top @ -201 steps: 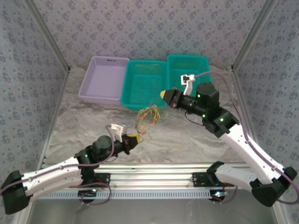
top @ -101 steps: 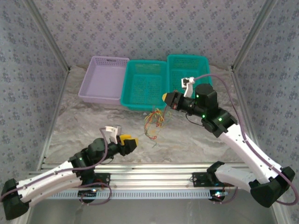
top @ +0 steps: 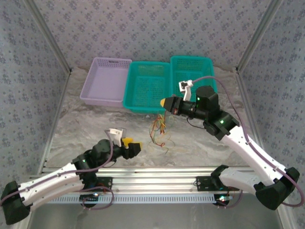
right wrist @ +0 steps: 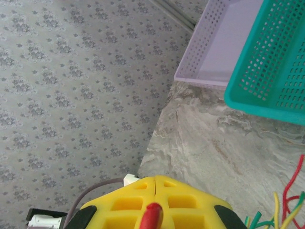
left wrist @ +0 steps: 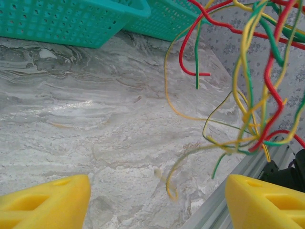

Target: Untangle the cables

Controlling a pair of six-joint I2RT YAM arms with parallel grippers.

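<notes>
**A:** While the right gripper [top: 165,102] holds that bundle up, how far along would you call this?

**B:** Early, I'd judge. The cables [top: 159,128] hang from it as one snarl of red, yellow, orange and green over the middle of the table [top: 90,126]. Their loose ends reach down at 6 o'clock of the gripper, to the marble or just short of it. I can see no wire lying apart from the rest.

**A:** And the grip itself?

**B:** Clenched. From the right wrist, the yellow fingers [right wrist: 126,200] are pressed together with a red wire [right wrist: 152,217] pinched between them (which other strands they catch, I cannot tell).

**A:** The left gripper [top: 132,144]?

**B:** Released. Its fingers [left wrist: 45,202] stand wide apart with nothing between them. It sits low at 8 o'clock of the bundle, and from its wrist the wires dangle up at 1 o'clock.

**A:** Anything in the baskets?

**B:** Nothing that I can make out. The purple basket [top: 105,81] is at 11 o'clock on the table, and the two teal baskets [top: 145,86] are at 12 beside it. So practically all of the job is left: every strand has yet to be drawn free of the knot.

**A:** Any brand or label?

**B:** None that can be read. The walls [top: 157,28] carry a small repeating floral print, no lettering.
</notes>
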